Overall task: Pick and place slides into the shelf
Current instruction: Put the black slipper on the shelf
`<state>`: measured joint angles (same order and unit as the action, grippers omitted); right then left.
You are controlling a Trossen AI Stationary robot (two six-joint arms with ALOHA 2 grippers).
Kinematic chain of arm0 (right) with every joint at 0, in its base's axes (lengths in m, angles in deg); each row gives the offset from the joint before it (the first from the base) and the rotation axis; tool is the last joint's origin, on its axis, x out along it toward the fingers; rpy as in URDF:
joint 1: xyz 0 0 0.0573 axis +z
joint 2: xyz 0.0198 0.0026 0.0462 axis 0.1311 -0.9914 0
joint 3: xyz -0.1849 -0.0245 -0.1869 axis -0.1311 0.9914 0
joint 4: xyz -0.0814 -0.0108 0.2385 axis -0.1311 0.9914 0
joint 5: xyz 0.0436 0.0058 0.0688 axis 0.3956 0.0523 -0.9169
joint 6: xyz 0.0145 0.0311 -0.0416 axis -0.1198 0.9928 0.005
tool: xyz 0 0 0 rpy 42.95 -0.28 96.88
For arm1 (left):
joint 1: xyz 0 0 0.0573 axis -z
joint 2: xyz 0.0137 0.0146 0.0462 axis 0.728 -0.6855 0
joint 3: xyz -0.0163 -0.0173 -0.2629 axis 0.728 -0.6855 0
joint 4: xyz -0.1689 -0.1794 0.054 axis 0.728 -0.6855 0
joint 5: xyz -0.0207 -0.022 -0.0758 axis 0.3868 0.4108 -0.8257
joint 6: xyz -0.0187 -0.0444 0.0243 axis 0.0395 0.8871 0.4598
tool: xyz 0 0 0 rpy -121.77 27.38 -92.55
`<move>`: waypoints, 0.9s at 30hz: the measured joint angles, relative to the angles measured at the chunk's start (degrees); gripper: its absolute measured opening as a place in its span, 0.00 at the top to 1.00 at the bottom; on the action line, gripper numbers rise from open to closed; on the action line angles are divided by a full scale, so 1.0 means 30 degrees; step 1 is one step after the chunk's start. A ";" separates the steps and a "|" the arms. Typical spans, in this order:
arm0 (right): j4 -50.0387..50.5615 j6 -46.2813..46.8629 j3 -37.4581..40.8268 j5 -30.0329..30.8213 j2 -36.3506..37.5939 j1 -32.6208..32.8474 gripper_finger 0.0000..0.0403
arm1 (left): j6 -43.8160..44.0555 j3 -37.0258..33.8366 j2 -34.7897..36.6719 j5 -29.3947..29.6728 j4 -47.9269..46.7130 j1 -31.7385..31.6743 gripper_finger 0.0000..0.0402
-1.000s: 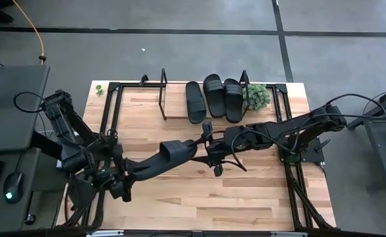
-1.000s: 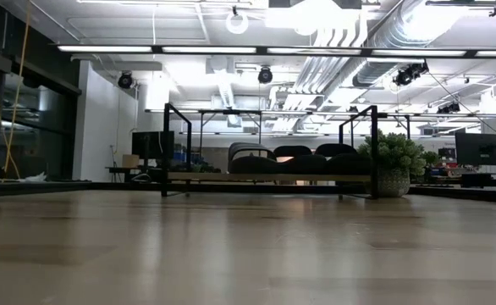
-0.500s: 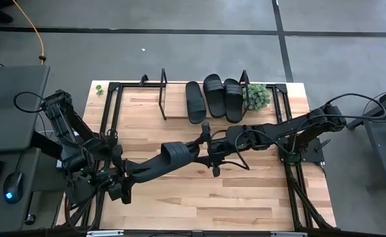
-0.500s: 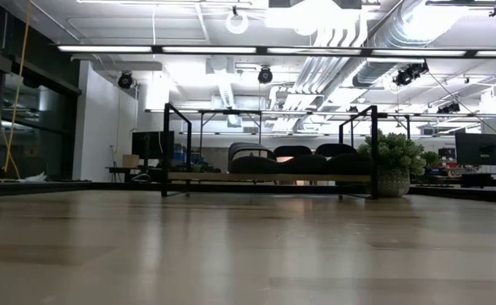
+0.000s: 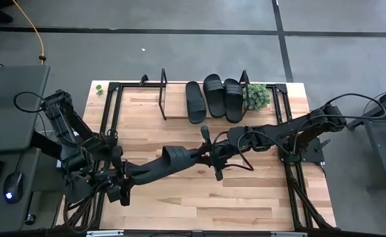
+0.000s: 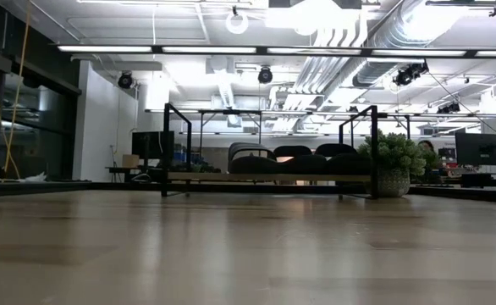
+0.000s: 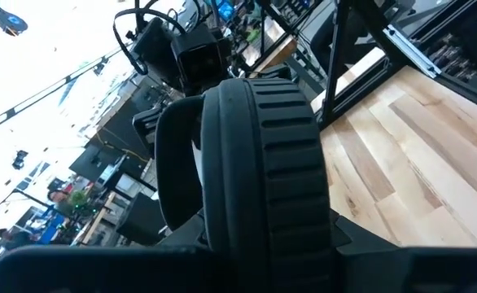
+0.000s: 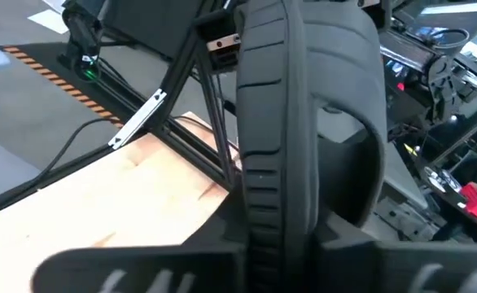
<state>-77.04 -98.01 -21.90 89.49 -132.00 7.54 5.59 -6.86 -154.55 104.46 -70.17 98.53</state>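
Note:
One black slide (image 5: 176, 157) hangs above the middle of the table between my two grippers, and the low view shows none of the three. My left gripper (image 5: 161, 162) is shut on its left end, my right gripper (image 5: 203, 156) on its right end. In both wrist views the slide (image 7: 263, 163) (image 8: 304, 122) stands on edge, its ribbed sole rim toward the camera. Three more slides (image 5: 214, 97) (image 6: 307, 161) lie side by side with their soles on the shelf (image 5: 173, 113) (image 6: 269, 178) at the far edge. My left gripper holds the slide by its left end (image 7: 263, 236), coming level from the table's near left, along the slide. Its own body hides the place of contact. The slide is clear of the table. My right gripper holds the slide's right end (image 8: 255, 228), with the sole on edge between its fingers. It comes level from the table's right, along the slide. The gripper's own dark body hides the contact itself. The slide hangs clear of the table.
A potted plant (image 5: 257, 95) (image 6: 392, 165) stands right of the shelf at the far edge. The shelf's left quarter (image 5: 176, 99) is bare board. Black rails (image 5: 288, 118) run along the table's left and right sides. Bare wood (image 5: 206, 204) lies near the front.
My right gripper has closed on the slide's right end. The slide and my left gripper have shifted a little toward the near left, and the slide stays clear of the table.

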 joint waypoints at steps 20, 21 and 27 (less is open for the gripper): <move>0.0969 0.0488 -0.0044 0.8006 -0.0029 0.0036 0.97 | 0.5712 0.0007 0.0050 0.4222 -0.7821 -0.0087 0.83; 0.0989 0.0425 -0.0044 0.8041 -0.0029 0.0036 0.97 | 0.6033 0.0006 0.0050 0.4229 -0.8302 -0.0087 0.83; 0.1294 0.0321 -0.0047 0.8582 0.0051 -0.0022 0.98 | 0.8247 0.0007 0.0111 0.4297 -1.1122 -0.0678 0.83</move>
<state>-73.15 -97.05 -22.04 115.24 -131.84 7.47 30.33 -6.84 -154.22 117.35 -103.53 96.50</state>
